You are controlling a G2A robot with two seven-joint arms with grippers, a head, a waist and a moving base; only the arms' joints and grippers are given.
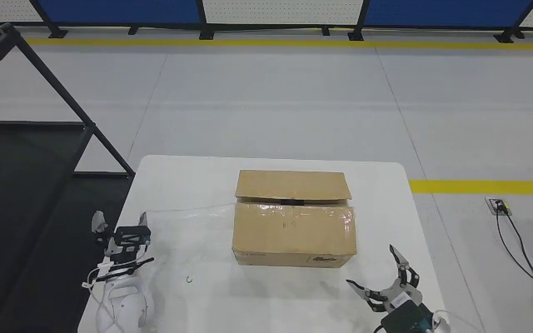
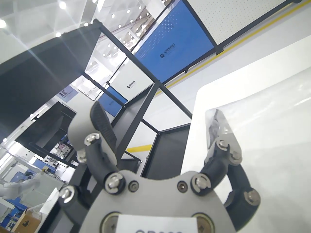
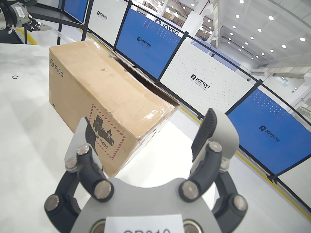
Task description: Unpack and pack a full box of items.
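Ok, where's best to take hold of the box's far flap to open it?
On the box, take the far flap by its free edge at the middle seam, coming from above on the near side. It sits slightly raised there, leaving a dark gap you can probably hook into, while the near flap lies flat.

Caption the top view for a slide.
Brown cardboard box on a white table, flanked by open left gripper and open right gripper.
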